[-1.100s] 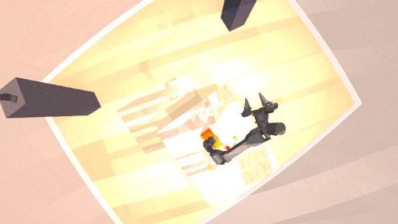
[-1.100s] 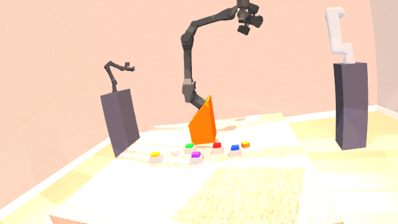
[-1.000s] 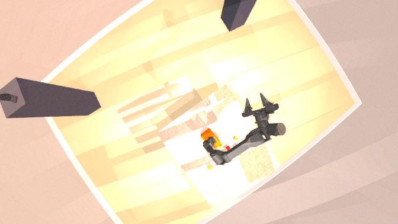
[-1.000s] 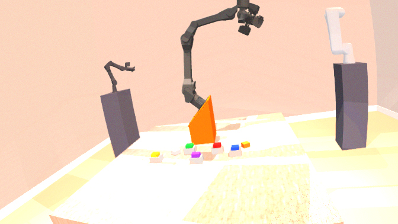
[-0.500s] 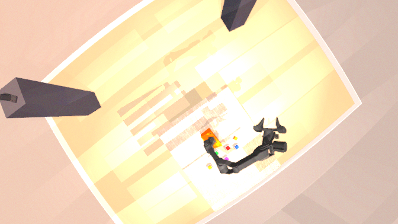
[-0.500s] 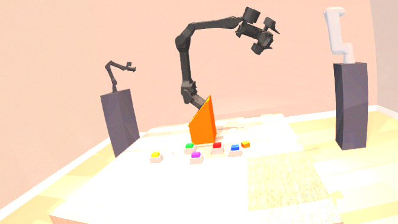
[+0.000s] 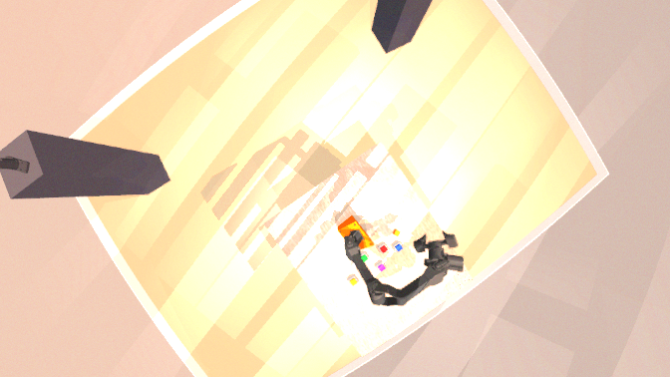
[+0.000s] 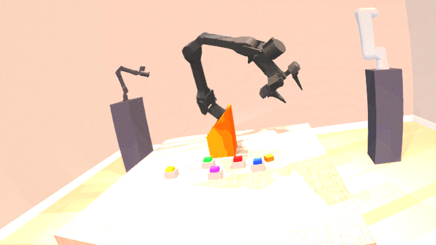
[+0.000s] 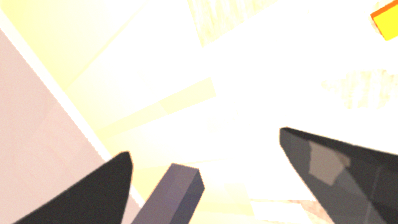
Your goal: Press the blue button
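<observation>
The blue button (image 7: pixel 398 247) (image 8: pixel 257 161) stands in a pale square housing on the table, its cap raised; it is not in the wrist view. My gripper (image 7: pixel 435 241) (image 8: pixel 294 96) (image 9: pixel 205 142) is open and empty. It hangs well above the table, out to the side of the blue button, past the small orange block (image 7: pixel 396 232) (image 8: pixel 268 158) (image 9: pixel 388 23). The red button (image 7: pixel 383 248) (image 8: pixel 238 159) is the blue button's nearest neighbour.
Other buttons are green (image 7: pixel 364 257) (image 8: pixel 207 159), magenta (image 7: pixel 382 267) (image 8: pixel 215 169) and yellow (image 7: pixel 353 280) (image 8: pixel 170 169). A tall orange wedge (image 8: pixel 222 142) stands by the arm's base. Dark pillars (image 7: pixel 100 167) (image 8: pixel 384 113) (image 9: pixel 175 195) stand off the table.
</observation>
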